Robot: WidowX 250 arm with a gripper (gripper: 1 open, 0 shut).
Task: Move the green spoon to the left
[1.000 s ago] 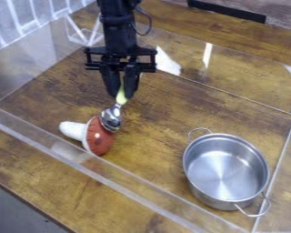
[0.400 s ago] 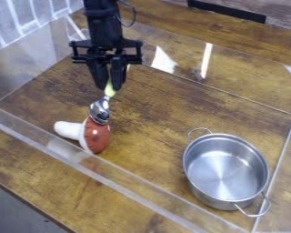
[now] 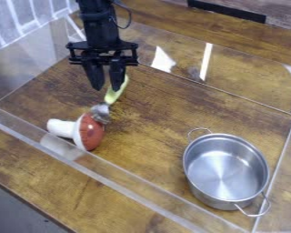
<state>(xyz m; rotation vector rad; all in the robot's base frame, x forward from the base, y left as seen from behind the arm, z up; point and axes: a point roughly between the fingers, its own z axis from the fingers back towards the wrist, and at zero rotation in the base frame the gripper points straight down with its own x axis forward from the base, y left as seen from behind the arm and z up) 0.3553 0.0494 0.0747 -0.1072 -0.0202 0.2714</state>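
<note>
The green spoon has its silver bowl down on the wooden table, touching the red-capped mushroom toy. Its yellow-green handle slants up to the right. My gripper points straight down just above the handle's upper end. The black fingers stand slightly apart, and the handle lies at their lower right rather than clamped between them. The gripper looks open.
A steel pot with side handles sits at the right front. Clear acrylic walls ring the wooden table. The mushroom toy lies on its side near the front wall.
The gripper carried the spoon leftward in the picture, and the spoon bowl nudged the mushroom left. The fingers have now spread, and the handle leans out to their right.
</note>
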